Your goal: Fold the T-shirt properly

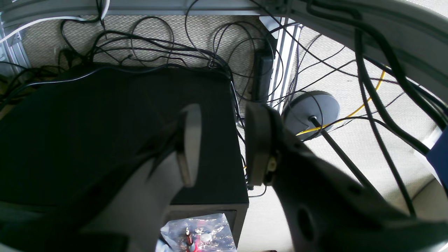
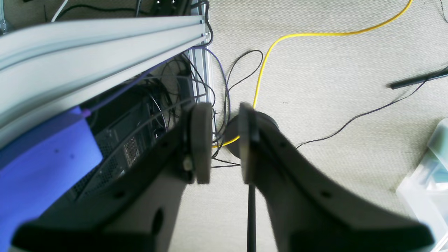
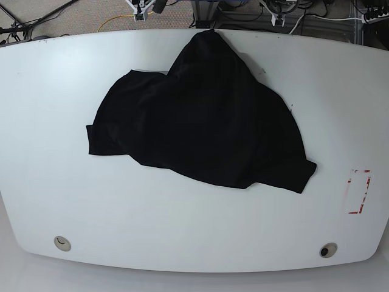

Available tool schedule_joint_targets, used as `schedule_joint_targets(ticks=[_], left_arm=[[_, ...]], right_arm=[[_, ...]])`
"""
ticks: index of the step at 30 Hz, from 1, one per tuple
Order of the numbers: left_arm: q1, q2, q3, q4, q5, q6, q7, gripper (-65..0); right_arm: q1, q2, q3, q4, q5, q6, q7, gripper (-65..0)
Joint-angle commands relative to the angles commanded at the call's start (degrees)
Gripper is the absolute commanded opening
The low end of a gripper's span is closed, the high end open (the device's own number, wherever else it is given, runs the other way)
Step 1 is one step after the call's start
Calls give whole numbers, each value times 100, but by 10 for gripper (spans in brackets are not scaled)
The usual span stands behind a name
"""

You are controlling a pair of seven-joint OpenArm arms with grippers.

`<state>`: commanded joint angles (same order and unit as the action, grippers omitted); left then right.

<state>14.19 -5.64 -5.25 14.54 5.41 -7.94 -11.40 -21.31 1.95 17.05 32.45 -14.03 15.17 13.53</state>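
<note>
The T-shirt lies spread but rumpled on the white table in the base view. It is plain black, with one end reaching the far edge and a sleeve pointing left. No print shows on it. The tips of both grippers appear at the top edge of the base view. In the left wrist view my left gripper is open over the floor beside a black box, with nothing between its fingers. My right gripper is also open above the carpet, holding nothing.
A red-outlined marking sits near the table's right edge, and two round holes lie along the front. Below are tangled cables, a yellow cable, a round stand base, an aluminium frame rail and a clear plastic bin.
</note>
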Motion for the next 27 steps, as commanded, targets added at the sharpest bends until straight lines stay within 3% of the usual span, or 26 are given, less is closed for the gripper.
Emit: schedule_joint_targets(ticks=[1, 27], left_arm=[[-615, 58, 2, -623, -36, -19, 590, -453], [-580, 41, -16, -597, -62, -19, 423, -458]], right_arm=[[684, -76, 5, -1042, 18, -1, -549, -523], [684, -76, 5, -998, 18, -1, -549, -526]])
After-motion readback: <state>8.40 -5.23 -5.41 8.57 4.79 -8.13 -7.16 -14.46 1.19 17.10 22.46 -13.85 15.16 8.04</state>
